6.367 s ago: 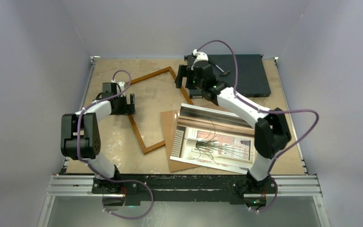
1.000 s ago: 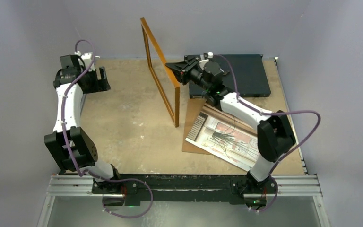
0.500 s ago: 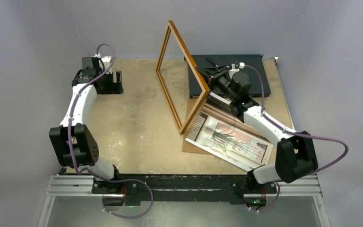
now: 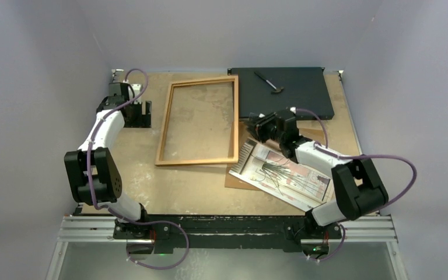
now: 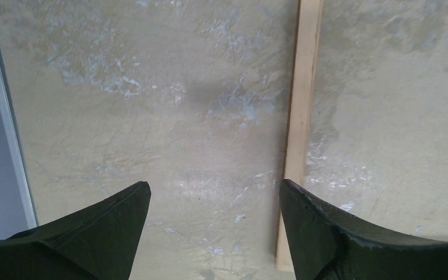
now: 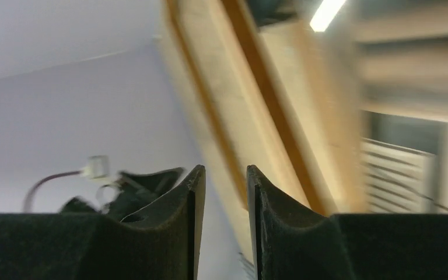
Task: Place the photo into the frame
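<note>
While frame (image 4: pixel 197 161) lies flat, photo (image 4: pixel 286 175) covers backing (image 4: pixel 235 182).

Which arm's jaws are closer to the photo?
Right. The right arm has its jaws beside the photo; the left arm has its jaws left of the frame, farther away.

Top cam: fixed, high above and behind the arm bases, looking down on the whole table (image 4: pixel 198 186).
Left wrist cam: close, straight down on the far-left tabletop, left gripper (image 5: pixel 214 185) at the bottom edge. Shares the frame (image 5: pixel 300 116) left rail with top.
Right wrist cam: very close, blurred, looking past the right gripper (image 6: pixel 224 172). Shares the frame and the photo (image 6: pixel 396 172) stripes with top.
</note>
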### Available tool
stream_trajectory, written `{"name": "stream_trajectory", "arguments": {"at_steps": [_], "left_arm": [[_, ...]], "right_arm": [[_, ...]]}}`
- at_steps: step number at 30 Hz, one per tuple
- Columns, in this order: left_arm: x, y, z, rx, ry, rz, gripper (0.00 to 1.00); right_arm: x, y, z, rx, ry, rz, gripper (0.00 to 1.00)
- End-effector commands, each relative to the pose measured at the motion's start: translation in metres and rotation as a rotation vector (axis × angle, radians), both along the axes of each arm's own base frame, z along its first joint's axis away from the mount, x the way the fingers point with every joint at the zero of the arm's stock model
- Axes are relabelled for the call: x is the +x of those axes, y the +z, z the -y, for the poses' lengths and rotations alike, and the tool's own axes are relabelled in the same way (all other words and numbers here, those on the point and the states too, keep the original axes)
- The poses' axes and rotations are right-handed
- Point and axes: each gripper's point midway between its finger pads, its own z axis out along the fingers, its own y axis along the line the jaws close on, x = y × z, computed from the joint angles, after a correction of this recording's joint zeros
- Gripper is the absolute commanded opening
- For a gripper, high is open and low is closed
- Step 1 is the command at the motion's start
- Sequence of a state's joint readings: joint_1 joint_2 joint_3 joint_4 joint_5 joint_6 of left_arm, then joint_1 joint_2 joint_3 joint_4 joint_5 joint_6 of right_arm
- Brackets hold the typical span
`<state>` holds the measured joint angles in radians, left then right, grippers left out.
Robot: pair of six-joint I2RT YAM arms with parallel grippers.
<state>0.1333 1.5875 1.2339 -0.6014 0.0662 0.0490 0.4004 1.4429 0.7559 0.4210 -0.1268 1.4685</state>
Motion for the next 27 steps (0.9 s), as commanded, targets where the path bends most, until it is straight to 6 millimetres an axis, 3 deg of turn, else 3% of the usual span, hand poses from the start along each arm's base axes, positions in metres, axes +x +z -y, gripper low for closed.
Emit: {"name": "stream_trajectory", "arguments": {"at_steps": [1,5,8,12,17,20,27], "left_arm": [[0.004,-0.018,-0.019,0.106,0.004,0.007,0.8],[-0.003,-0.055,-0.041,0.21,0.01,-0.074,0.77],[-0.004,-0.067,-0.054,0.192,0.022,-0.107,0.72],[0.003,-0.059,-0.056,0.141,0.026,-0.072,0.73],[0.013,-0.045,-0.036,0.038,-0.004,-0.015,0.77],[0.017,-0.045,-0.034,0.027,-0.004,0.001,0.79],[0.027,-0.059,-0.029,0.004,-0.011,-0.013,0.8]], "right_arm": [[-0.021,-0.038,0.002,-0.078,0.05,-0.092,0.34],[-0.025,-0.046,-0.001,-0.067,0.065,-0.099,0.31],[-0.024,-0.048,-0.002,-0.103,0.082,-0.082,0.33],[-0.013,-0.055,-0.012,-0.298,0.139,-0.049,0.47],[0.009,-0.054,-0.042,-0.518,0.218,0.002,0.7],[0.013,-0.059,-0.061,-0.609,0.256,0.017,0.74],[0.014,-0.075,-0.079,-0.781,0.298,0.003,0.74]]}}
